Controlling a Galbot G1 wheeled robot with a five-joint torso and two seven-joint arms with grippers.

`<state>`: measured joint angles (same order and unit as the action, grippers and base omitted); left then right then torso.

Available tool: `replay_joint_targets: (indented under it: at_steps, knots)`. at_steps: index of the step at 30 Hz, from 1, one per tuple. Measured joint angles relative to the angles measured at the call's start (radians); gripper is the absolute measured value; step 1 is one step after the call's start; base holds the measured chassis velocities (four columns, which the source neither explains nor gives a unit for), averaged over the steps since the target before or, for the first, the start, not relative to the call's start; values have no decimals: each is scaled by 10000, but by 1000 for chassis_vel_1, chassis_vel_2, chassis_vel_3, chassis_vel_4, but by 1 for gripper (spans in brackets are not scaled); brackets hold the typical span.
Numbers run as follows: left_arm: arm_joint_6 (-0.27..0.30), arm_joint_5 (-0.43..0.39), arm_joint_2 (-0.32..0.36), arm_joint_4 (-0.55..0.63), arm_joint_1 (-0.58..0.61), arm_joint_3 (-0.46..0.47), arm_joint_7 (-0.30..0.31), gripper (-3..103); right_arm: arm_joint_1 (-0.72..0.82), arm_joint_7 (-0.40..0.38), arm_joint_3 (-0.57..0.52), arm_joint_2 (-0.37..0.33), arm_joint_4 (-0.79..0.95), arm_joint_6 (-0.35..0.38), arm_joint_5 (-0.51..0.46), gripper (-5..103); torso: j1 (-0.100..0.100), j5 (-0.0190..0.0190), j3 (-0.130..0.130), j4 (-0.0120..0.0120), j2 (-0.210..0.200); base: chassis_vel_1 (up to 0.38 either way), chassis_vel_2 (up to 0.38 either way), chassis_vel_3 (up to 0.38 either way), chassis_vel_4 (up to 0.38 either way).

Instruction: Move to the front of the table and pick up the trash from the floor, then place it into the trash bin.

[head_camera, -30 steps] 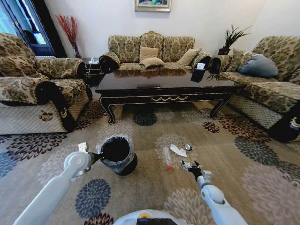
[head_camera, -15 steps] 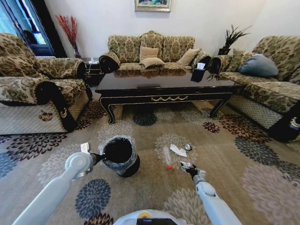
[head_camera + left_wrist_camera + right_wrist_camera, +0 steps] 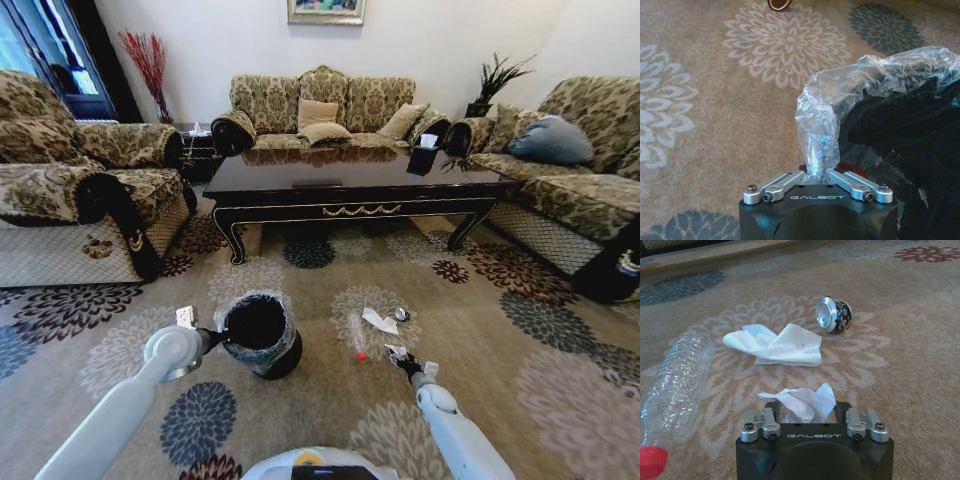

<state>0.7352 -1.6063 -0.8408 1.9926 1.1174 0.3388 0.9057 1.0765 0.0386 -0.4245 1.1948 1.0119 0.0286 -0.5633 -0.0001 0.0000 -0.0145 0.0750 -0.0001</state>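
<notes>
The glossy black table [image 3: 350,186] stands ahead in the head view. On the carpet before it lie trash pieces: a flat white paper [image 3: 780,344], a crushed silvery can [image 3: 833,315] and a clear plastic bottle [image 3: 675,382] with a red cap. My right gripper [image 3: 807,415] hovers low, just short of them, closing on a crumpled white paper scrap [image 3: 805,401]. The black trash bin [image 3: 258,332] with its plastic liner sits to the left of the trash. My left gripper [image 3: 817,172] is shut on the bin's rim and liner [image 3: 840,95].
Patterned sofas flank the room: an armchair [image 3: 80,190] at left, a couch [image 3: 325,110] behind the table, another sofa [image 3: 580,170] at right. Open floral carpet [image 3: 540,340] spreads around the trash and bin.
The left gripper has shifted the bin slightly rightward, toward the trash. The right gripper, now closing on the paper scrap, has moved down.
</notes>
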Motion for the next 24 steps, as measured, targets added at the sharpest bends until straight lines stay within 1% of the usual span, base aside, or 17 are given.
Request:
replay_joint_targets:
  at_steps: [3, 4, 5, 6, 9, 10, 11, 13, 15, 16, 17, 18, 22, 24]
  knots:
    - [0, 28, -19, 18, 29, -4, 3, 0, 21, 0, -1, 11, 2, -28, 3, 47, 1, 0, 0, -1, 0, 0, 0, 0, 0]
    - [0, 28, -23, 24, 32, -4, 3, 0, 38, 0, -7, 10, 11, -35, 4, 47, 0, 0, 0, -1, 0, 0, 0, 0, 0]
    - [0, 28, -26, 35, 37, -4, 5, 0, 72, 0, -21, 3, 47, -46, 4, 41, 1, 0, 0, 0, 0, 0, 0, 0, 0]
    - [0, 28, -26, 35, 37, -4, 5, 0, 72, 0, -21, 3, 47, -46, 4, 41, 1, 0, 0, 0, 0, 0, 0, 0, 0]
    - [-2, -86, -47, 40, 28, -103, 141, 0, 250, -38, -116, -91, 379, -56, -30, 25, 0, 1, 0, -1, 0, 0, 0, 0, 0]
    - [-2, -93, -58, 37, 21, -127, 151, 0, 285, -54, -128, -109, 447, -55, -47, 25, 1, 1, 0, -1, 0, 0, 0, 0, 0]
    - [0, -109, -122, -13, -27, -244, 181, 0, 450, -128, -191, -206, 811, -47, -154, 14, 1, 3, 0, -1, 0, 0, 0, 0, 0]
    - [0, -109, -170, -55, -77, -330, 196, 0, 571, -180, -235, -288, 1123, -36, -242, 14, 1, 0, 0, -1, 0, 0, 0, 0, 0]
    - [0, -113, -221, -105, -171, -465, 206, 0, 807, -255, -314, -420, 1708, -10, -388, 4, 0, -3, 0, 2, 0, 0, 0, 0, 0]
    - [0, -120, -230, -113, -192, -494, 209, 0, 855, -271, -330, -442, 1828, -2, -416, 4, 0, -2, 0, 2, 0, 0, 0, 0, 0]
    - [0, -261, -308, -175, -348, -713, 241, 0, 1217, -436, -477, -569, 2711, 6, -543, 1, 1, 2, 0, 0, 1, 0, 0, 0, 0]
    - [0, -261, -308, -175, -348, -713, 241, 0, 1217, -436, -477, -569, 2711, 6, -543, 1, 1, 2, 0, 0, 1, 0, 0, 0, 0]
    - [2, -324, -459, -317, -614, -1105, 291, 0, 1917, -669, -763, -695, 4105, -109, -608, 0, 0, 2, 0, 0, 1, 0, 0, 0, 0]
    - [2, -321, -477, -336, -649, -1164, 295, 0, 2017, -686, -802, -712, 4279, -121, -608, 0, 0, 2, 1, -1, 1, 0, 0, 0, 0]
